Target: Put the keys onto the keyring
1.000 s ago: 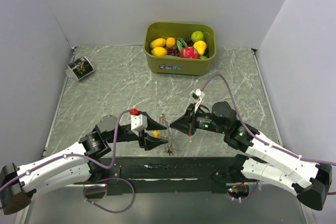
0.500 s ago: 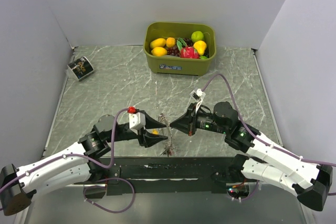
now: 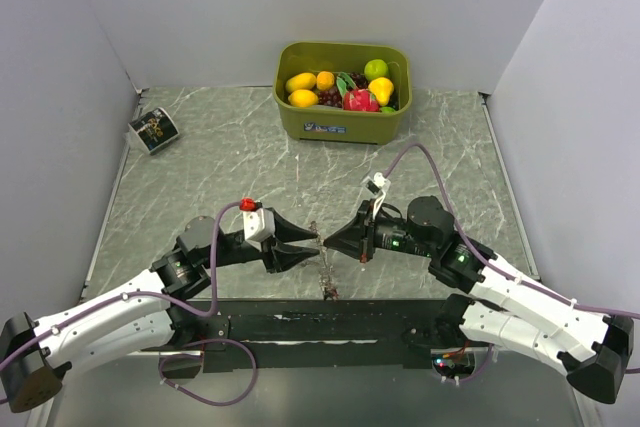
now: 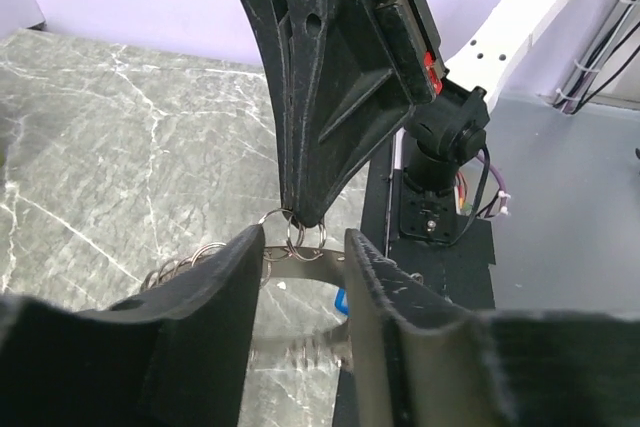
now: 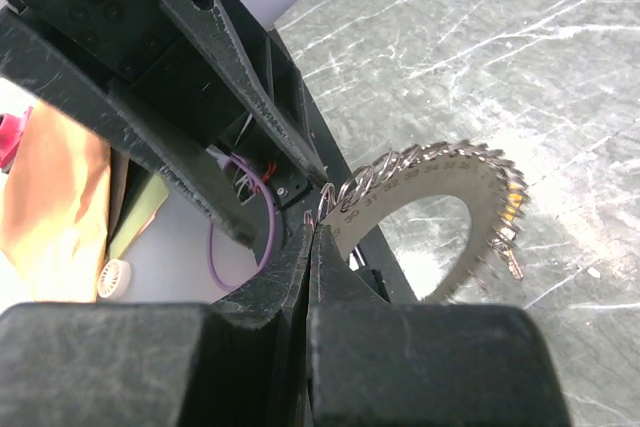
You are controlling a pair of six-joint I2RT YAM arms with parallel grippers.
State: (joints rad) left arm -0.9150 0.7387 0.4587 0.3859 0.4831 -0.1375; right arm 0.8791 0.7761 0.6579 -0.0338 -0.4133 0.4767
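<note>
The keyring [image 5: 420,187] is a flat grey numbered arc strung with several small wire rings. My right gripper [image 5: 315,222] is shut on its end ring and holds it in the air. Small keys [image 5: 510,247] dangle from the far side of the arc, one with a yellow head. In the top view the keyring [image 3: 324,265] hangs below the right gripper [image 3: 327,240], and the left gripper [image 3: 315,247] meets it tip to tip. From the left wrist, my left gripper [image 4: 303,247] stands open, a jaw on either side of the keyring [image 4: 300,272]. A blue key head [image 4: 342,300] shows below.
A green bin [image 3: 340,119] of toy fruit stands at the back centre. A small printed card [image 3: 153,130] lies at the far left. A black strip [image 3: 320,322] runs along the near edge. Purple cables loop off both arms.
The left gripper has moved up and toward the right gripper's tip, and its jaws have narrowed around the keyring. The right gripper has stayed shut, hardly moving.
</note>
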